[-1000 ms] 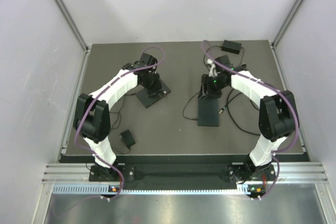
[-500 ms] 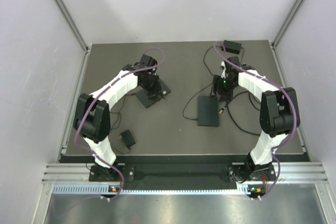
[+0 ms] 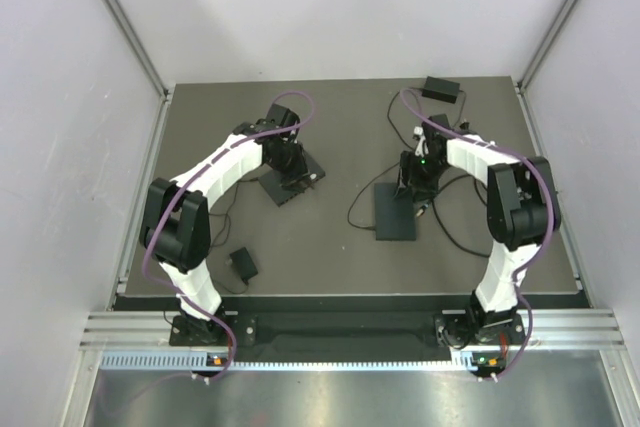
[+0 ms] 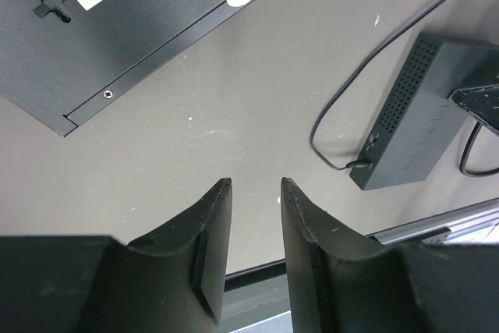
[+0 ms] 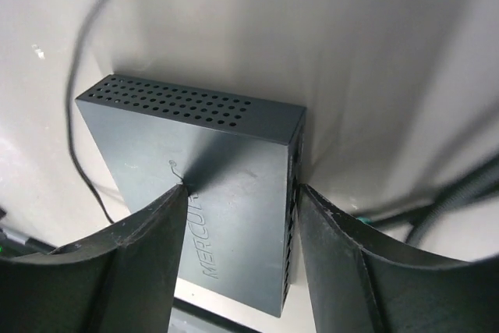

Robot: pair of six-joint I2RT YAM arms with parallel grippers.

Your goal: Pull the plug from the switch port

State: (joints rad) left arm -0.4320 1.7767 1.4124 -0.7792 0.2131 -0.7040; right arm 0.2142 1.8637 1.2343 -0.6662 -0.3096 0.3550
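Note:
A black Mercury switch (image 3: pixel 396 213) lies flat right of centre. Its perforated end and its port side (image 5: pixel 293 193) show in the right wrist view. My right gripper (image 3: pixel 418 173) (image 5: pixel 242 189) is open at the switch's far right corner, one fingertip on the lid and the other beside the port side. A black plug (image 4: pixel 361 166) on a thin cable sits in the switch's (image 4: pixel 417 111) end in the left wrist view. My left gripper (image 3: pixel 290 161) (image 4: pixel 256 185) is open over bare table, with nothing between its fingers.
A second flat black box with a white label (image 3: pixel 293 181) (image 4: pixel 117 21) lies under the left arm. A power adapter (image 3: pixel 440 88) sits at the back right, a small one (image 3: pixel 241 265) at the front left. Black cables (image 3: pixel 455 232) loop right of the switch.
My right gripper moved down to the switch and slightly right, and now sits at its far right corner with the jaws wider. The left arm stayed still.

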